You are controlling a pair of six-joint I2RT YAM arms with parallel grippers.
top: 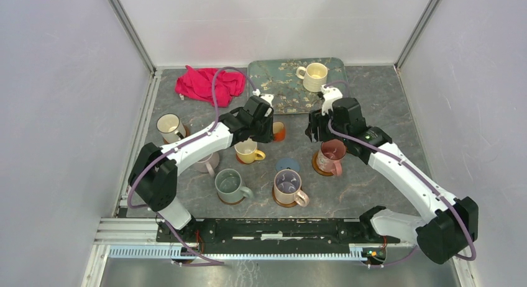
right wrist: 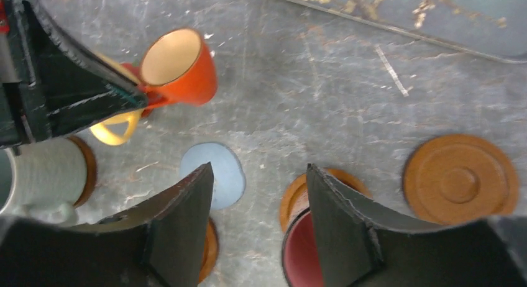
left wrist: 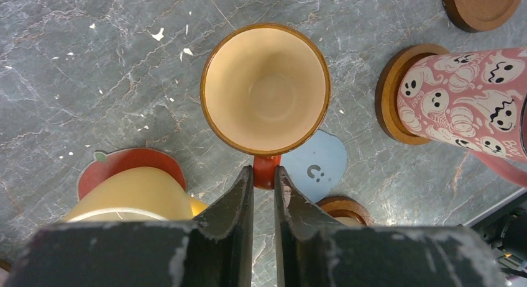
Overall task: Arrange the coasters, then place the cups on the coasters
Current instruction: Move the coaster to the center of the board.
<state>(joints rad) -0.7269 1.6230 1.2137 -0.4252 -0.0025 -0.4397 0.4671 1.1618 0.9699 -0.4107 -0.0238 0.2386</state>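
Note:
My left gripper [left wrist: 264, 172] is shut on the red handle of the tiny orange cup [left wrist: 265, 88], which shows tilted in the right wrist view [right wrist: 180, 66]. A bare blue coaster [left wrist: 317, 164] lies just past the cup, toward the arms' bases [top: 287, 164]. The yellow cup [top: 247, 151] stands on a red coaster [left wrist: 130, 163]. My right gripper [right wrist: 258, 172] is open with nothing between its fingers, above the pink cup [top: 329, 155] on its amber coaster [right wrist: 298, 197]. Beside it lies a bare amber coaster [right wrist: 460, 178]. In the top view the left gripper [top: 268, 128] and right gripper [top: 316, 130] flank the orange cup [top: 279, 131].
A cream cup [top: 314, 76] stands on the teal tray [top: 273, 82] at the back, with a red cloth [top: 208, 84] to its left. Grey-green [top: 230, 184], floral [top: 288, 186] and white [top: 169, 127] cups sit on coasters. A mauve cup [top: 208, 164] is half hidden under my left arm.

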